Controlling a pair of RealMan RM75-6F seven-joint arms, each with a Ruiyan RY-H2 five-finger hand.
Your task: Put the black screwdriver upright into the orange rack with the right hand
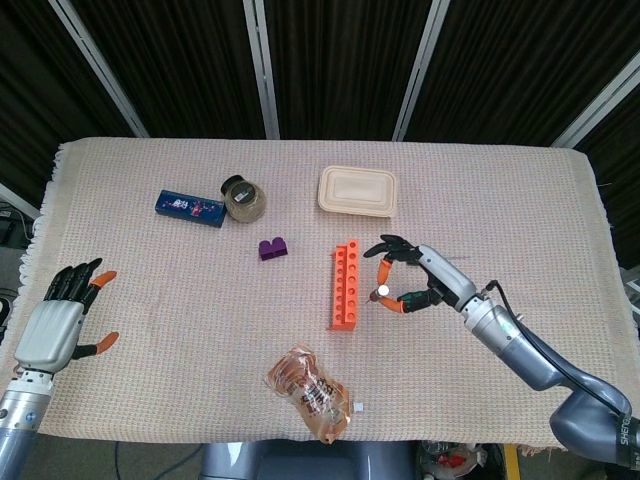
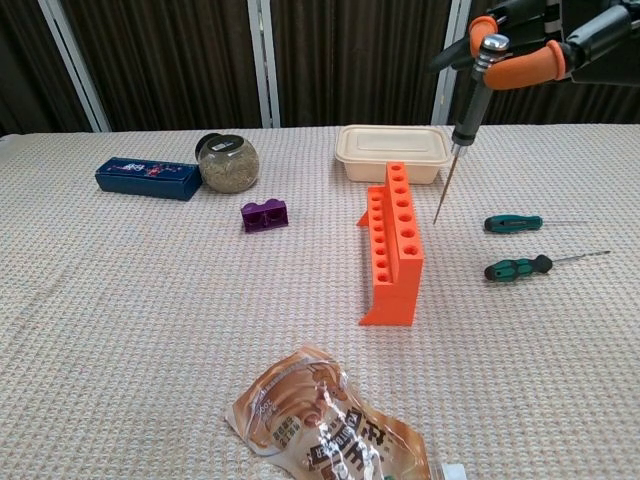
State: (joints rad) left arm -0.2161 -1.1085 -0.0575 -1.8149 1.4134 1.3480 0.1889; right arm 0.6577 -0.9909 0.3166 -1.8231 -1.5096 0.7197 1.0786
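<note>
My right hand (image 1: 412, 279) (image 2: 527, 52) pinches the black screwdriver (image 2: 470, 100) by its top end, high above the table. The tool hangs almost upright, tip down, just right of the orange rack (image 2: 394, 240) (image 1: 346, 285); in the head view only its silver cap (image 1: 383, 293) shows between the fingertips. The tip hovers beside the rack's middle, clear of the holes. My left hand (image 1: 55, 320) rests open at the table's left edge, far from the rack.
Two green-handled screwdrivers (image 2: 513, 223) (image 2: 520, 268) lie right of the rack. A beige lidded box (image 2: 392, 152) stands behind it. A purple block (image 2: 264, 214), a glass jar (image 2: 227, 163), a blue box (image 2: 147, 178) and a snack bag (image 2: 325, 420) lie further left and front.
</note>
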